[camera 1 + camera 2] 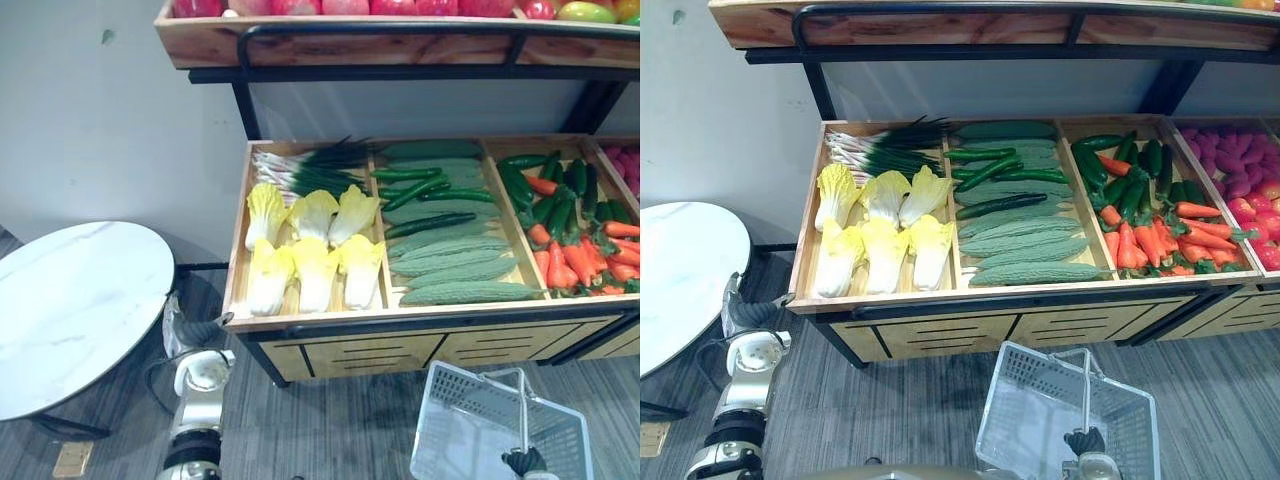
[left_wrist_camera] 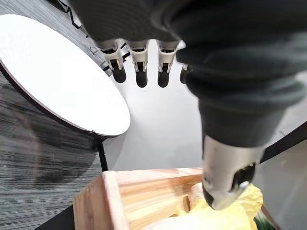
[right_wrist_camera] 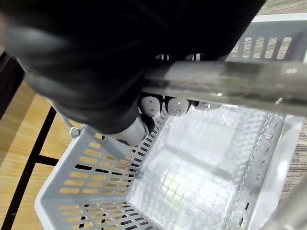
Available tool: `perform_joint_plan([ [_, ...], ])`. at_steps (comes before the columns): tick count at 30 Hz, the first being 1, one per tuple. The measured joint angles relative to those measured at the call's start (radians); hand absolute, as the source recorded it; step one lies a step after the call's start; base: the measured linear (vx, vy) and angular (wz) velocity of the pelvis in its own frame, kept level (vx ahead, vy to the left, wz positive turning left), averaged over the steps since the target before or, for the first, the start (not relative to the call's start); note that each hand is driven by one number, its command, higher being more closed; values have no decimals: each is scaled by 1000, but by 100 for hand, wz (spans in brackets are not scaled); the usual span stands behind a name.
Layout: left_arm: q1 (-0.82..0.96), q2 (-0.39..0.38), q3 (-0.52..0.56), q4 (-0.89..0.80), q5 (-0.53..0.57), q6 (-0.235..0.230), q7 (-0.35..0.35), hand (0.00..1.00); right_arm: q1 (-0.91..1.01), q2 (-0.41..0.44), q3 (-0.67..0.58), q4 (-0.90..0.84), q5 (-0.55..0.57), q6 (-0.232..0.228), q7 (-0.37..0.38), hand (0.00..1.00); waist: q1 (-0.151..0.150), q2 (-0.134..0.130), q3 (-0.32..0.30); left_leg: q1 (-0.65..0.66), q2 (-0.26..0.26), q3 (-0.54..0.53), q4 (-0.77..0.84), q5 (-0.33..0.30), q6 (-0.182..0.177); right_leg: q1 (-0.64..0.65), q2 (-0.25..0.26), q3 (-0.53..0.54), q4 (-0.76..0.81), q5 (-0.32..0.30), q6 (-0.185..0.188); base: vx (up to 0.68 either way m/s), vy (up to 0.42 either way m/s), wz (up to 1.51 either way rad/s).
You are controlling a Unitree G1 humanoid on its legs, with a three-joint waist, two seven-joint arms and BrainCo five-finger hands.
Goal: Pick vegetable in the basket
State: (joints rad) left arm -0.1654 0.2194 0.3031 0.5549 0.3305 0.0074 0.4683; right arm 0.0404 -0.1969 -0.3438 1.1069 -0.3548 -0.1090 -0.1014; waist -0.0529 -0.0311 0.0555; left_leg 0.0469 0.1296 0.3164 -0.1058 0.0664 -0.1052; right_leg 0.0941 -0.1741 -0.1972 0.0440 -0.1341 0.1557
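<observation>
A wooden stand (image 1: 330, 322) holds yellow-white cabbages (image 1: 312, 250) in its left bin. Spring onions (image 1: 310, 168) lie behind them. Cucumbers and bitter gourds (image 1: 450, 250) fill the middle bin, carrots and green peppers (image 1: 575, 235) the right one. My left hand (image 1: 205, 330) hovers at the stand's front left corner, open; in the left wrist view its thumb (image 2: 225, 179) hangs just above a cabbage (image 2: 225, 218). Low on the right, my right hand (image 1: 525, 462) is shut on the metal handle (image 3: 230, 88) of an empty pale plastic basket (image 1: 470, 425) below the stand's front.
A round white marble table (image 1: 70, 310) stands on the left, close to my left arm. An upper shelf (image 1: 400, 40) with fruit overhangs the back of the bins. More produce fills a bin at the far right (image 1: 1240, 170). Grey plank floor runs in front.
</observation>
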Motion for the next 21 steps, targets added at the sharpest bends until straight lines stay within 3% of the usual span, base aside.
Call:
perform_joint_plan([
  [16, -68, 3, -75, 46, 0, 3, 6, 0, -16, 0, 39, -1, -1, -6, -3, 100, -4, 0, 2, -7, 14, 31, 6, 2, -2, -21, 13, 18, -1, 14, -20, 36, -9, -4],
  [21, -67, 2, -103, 25, 10, 3, 5, 0, -18, 0, 38, -10, 0, -6, -4, 100, -24, 5, 17, -2, 17, 36, 5, 2, -2, -29, 14, 26, 8, 15, -17, -33, -4, -7],
])
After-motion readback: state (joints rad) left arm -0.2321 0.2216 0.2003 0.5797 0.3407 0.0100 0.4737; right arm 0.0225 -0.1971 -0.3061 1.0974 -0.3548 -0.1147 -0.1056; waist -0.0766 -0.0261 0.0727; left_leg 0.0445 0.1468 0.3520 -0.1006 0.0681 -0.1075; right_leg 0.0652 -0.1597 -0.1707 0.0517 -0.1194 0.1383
